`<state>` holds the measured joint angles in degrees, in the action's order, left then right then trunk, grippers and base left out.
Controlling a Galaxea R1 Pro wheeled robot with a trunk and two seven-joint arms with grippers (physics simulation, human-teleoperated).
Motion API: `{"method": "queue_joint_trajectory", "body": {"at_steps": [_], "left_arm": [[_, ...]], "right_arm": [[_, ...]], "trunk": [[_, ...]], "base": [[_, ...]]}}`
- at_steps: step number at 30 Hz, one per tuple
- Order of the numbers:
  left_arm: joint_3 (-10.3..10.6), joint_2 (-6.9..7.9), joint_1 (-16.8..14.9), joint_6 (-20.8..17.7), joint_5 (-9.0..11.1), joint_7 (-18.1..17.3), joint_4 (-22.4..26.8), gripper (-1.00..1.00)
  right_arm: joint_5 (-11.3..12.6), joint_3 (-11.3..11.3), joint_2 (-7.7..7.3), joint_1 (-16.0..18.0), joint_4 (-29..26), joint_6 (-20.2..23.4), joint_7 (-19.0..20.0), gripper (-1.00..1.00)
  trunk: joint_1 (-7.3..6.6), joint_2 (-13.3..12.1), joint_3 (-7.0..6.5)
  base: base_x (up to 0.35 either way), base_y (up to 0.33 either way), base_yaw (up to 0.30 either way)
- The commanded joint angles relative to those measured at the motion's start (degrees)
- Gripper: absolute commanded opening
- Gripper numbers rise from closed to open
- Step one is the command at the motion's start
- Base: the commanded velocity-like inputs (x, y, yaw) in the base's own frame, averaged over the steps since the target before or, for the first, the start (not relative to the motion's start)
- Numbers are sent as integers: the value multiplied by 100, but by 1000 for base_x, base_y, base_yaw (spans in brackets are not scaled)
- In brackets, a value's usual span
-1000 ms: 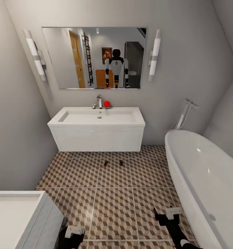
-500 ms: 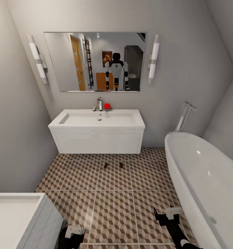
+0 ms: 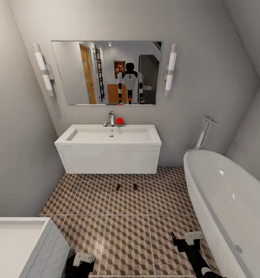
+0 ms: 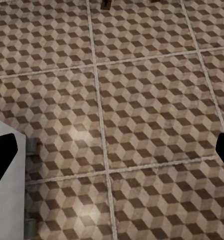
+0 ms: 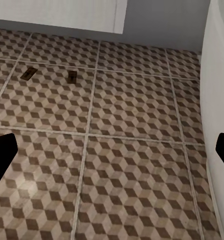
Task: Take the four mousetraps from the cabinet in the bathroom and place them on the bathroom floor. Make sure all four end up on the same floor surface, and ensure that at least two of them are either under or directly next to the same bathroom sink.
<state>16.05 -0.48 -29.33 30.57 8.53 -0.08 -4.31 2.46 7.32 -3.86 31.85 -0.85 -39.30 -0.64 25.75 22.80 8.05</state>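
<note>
Currently: two small flat wooden mousetraps [image 3: 118, 187] [image 3: 135, 186] on brown-and-beige cube-patterned floor tiles [image 3: 126, 231], near white boxy wall-hung sink's [image 3: 108, 148] front edge, well apart from both wide-open, empty grippers [image 3: 80, 259] [image 3: 189, 238].

A home bathroom: sink [image 3: 108, 139] under a mirror [image 3: 106, 73], bathtub [image 3: 226, 200], cube-patterned floor tiles [image 3: 126, 231]

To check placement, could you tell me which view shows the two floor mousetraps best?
The right wrist view: both mousetraps show whole. The head view shows them small by the sink; the left wrist view cuts them off.
</note>
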Motion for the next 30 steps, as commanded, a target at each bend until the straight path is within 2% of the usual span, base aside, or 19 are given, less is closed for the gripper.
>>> {"method": "queue_joint_trajectory", "body": {"at_steps": [1, 30], "left_arm": [[49, -8, -11, 38, 52, -1, -26, 100], [50, -21, -11, 20, 52, -1, -26, 100]], "right_arm": [[26, 42, 1, 5, 5, -16, -7, 100], [26, 42, 14, 5, 5, -16, -56, 100]], "trunk": [[4, 12, 4], [4, 12, -200]], "base": [[0, 0, 0], [0, 0, 0]]}}
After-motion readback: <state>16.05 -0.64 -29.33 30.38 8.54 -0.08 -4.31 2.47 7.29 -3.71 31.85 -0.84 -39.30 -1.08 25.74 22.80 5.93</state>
